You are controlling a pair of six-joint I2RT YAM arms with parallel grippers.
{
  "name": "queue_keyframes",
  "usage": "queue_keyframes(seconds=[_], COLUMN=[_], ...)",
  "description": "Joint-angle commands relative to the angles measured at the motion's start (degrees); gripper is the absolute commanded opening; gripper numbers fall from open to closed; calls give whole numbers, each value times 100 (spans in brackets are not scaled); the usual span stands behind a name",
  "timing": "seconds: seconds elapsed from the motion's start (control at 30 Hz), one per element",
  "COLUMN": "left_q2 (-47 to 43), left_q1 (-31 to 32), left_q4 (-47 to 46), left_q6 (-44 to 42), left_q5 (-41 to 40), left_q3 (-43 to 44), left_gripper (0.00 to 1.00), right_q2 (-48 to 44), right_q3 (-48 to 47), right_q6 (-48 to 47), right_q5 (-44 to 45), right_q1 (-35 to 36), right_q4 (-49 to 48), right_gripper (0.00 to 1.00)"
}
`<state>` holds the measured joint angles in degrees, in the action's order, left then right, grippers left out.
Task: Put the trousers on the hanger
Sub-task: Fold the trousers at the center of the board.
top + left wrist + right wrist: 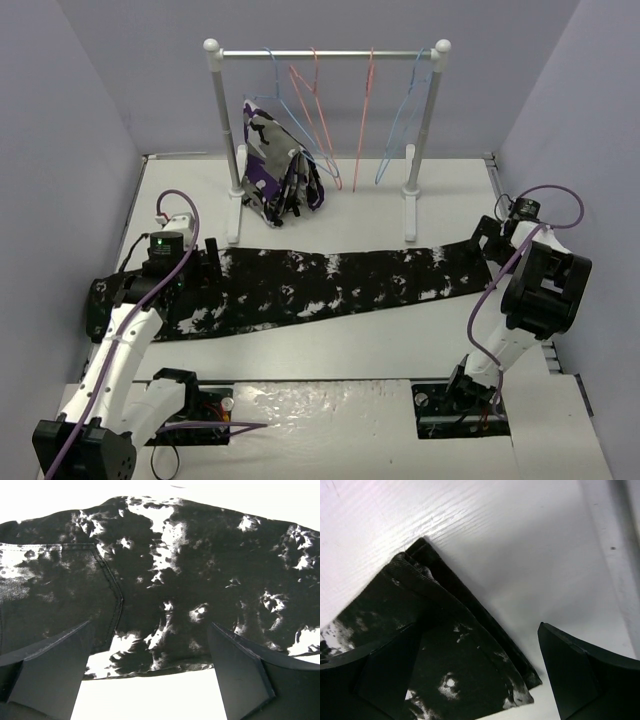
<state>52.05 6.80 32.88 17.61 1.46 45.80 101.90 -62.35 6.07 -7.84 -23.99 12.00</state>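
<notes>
Black cloth: trousers [320, 285] flat on table [350, 345], waist L, hems R; prob. stretched so ends reachable.
L gripper [150, 627]: wide, over waist, empty.
R gripper [479, 626]: wide, over hems, empty.
Hanger [400, 130]: blue, on rail [330, 53], well apart.

This looks like a robot lab, a small test booth. Plain pale walls [90, 100] close in a white tabletop [380, 340] on three sides. A left robot arm [120, 350] and a right robot arm [540, 290] are bolted at its near edge, trailing purple cables [478, 315]. A little white clothes rack [222, 130] with pink wire hangers [366, 100] stands at the back.
</notes>
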Motion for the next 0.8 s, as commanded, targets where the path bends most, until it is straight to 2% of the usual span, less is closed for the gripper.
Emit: queue_keyframes(seconds=[0.0,0.3,0.4,0.53,0.63,0.67,0.77], left_q2=[-28,51,50,11,-25,-36,-54], left_q1=[72,102,111,133,166,172,181], left_q4=[-57,16,16,32,37,42,43], left_q6=[-74,-72,-91,-85,-85,-91,-92], left_q5=[-292,-427,-409,-410,-421,-427,-436], left_q3=[210,228,235,234,228,228,227], left_gripper=[94,94,94,94,94,94,94], right_q2=[-13,400,586,702,691,674,555], right_q3=[109,-75,-218,-311,-322,-322,-359], right_q6=[-682,-1108,-1262,-1265,-1246,-1240,-1230], right_q5=[-429,-776,-899,-1082,-1133,-1116,-945], right_q1=[-13,375,823,1039,1043,1037,1028], right_q4=[21,480,735,957,1002,1014,1051], right_gripper=[100,97,92,83,69,60,21])
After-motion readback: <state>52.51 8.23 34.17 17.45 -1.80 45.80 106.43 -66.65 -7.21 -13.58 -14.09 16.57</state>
